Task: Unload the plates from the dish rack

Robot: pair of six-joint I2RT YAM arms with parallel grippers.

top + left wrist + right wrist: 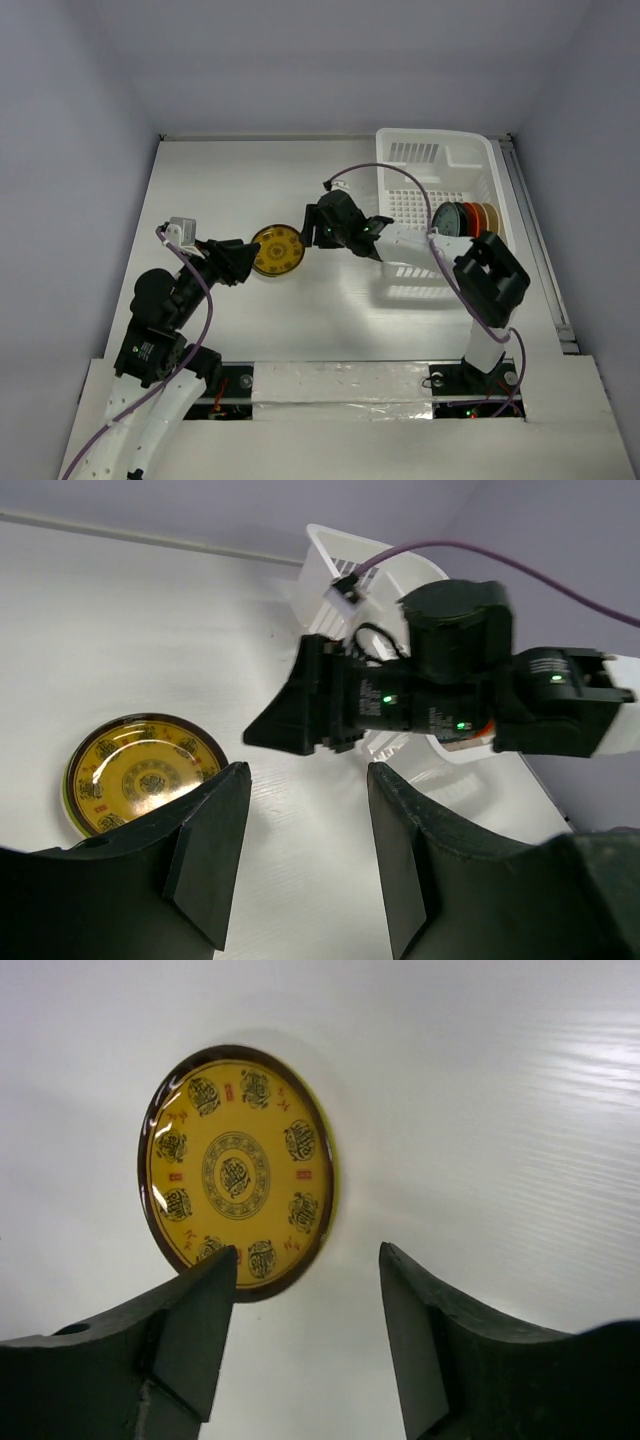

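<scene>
A yellow patterned plate with a dark rim point(277, 250) lies flat on the white table between the two grippers. It also shows in the left wrist view point(140, 780) and the right wrist view point(238, 1170). My left gripper point(243, 262) is open and empty just left of it. My right gripper point(310, 232) is open and empty just right of it, above the table. The white dish rack point(420, 152) stands at the back right. About five plates stand on edge in it: a grey-green one, a dark one point(447, 218), a red one point(468, 217), an orange one point(485, 215) and a yellowish one.
The right arm's forearm point(410, 240) reaches across the rack's left side. In the left wrist view the right gripper's black body point(400, 700) stands in front of the rack point(325, 555). Grey walls close the table at the back and sides.
</scene>
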